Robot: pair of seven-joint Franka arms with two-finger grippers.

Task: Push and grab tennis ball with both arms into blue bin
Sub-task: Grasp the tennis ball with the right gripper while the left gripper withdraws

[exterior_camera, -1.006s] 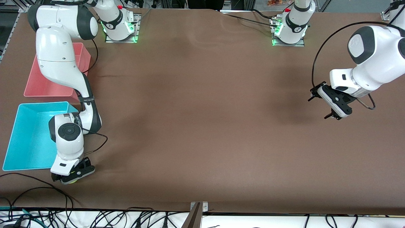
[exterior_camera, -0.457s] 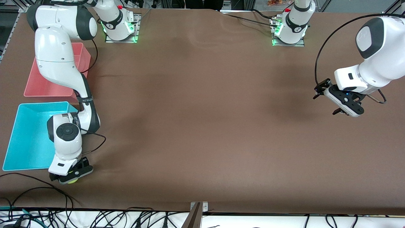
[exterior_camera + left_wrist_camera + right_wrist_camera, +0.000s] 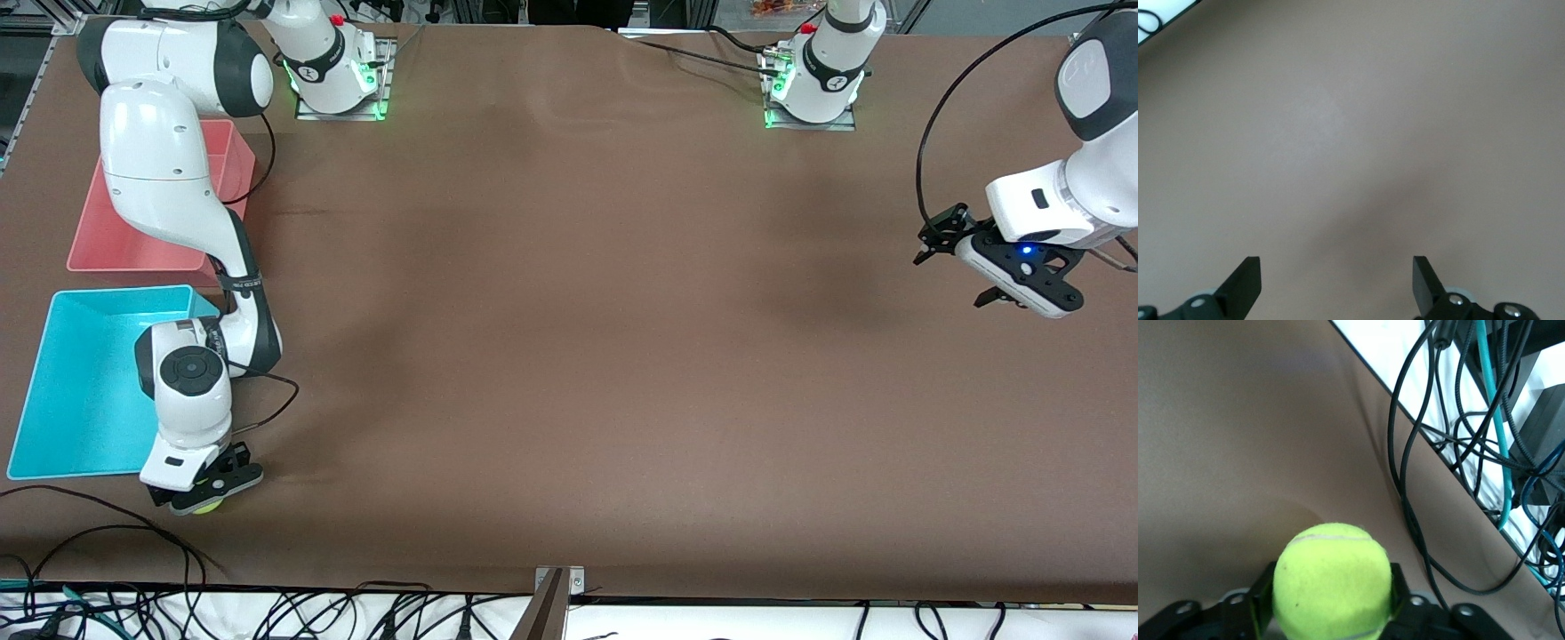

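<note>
The tennis ball (image 3: 1333, 580) is yellow-green and sits between the fingers (image 3: 1399, 590) of my right gripper (image 3: 1333, 590), which is shut on it. In the front view the ball (image 3: 207, 508) peeks out under that gripper (image 3: 203, 494), low at the table near the front edge, just nearer the camera than the blue bin (image 3: 62, 391). The bin stands with nothing visible in it at the right arm's end. My left gripper (image 3: 948, 282) hangs open over bare table at the left arm's end. In the left wrist view that gripper (image 3: 1335, 270) has nothing between its fingers.
A pink bin (image 3: 107, 244) stands beside the blue one, farther from the camera, partly covered by the right arm. Loose cables (image 3: 107, 533) run along the front edge close to the ball, also seen as cables (image 3: 1431, 467). A metal bracket (image 3: 556, 582) sits mid front edge.
The left arm has drawn back toward its own end of the table, its gripper still open. The right hand has stayed over the ball with only a small shift.
</note>
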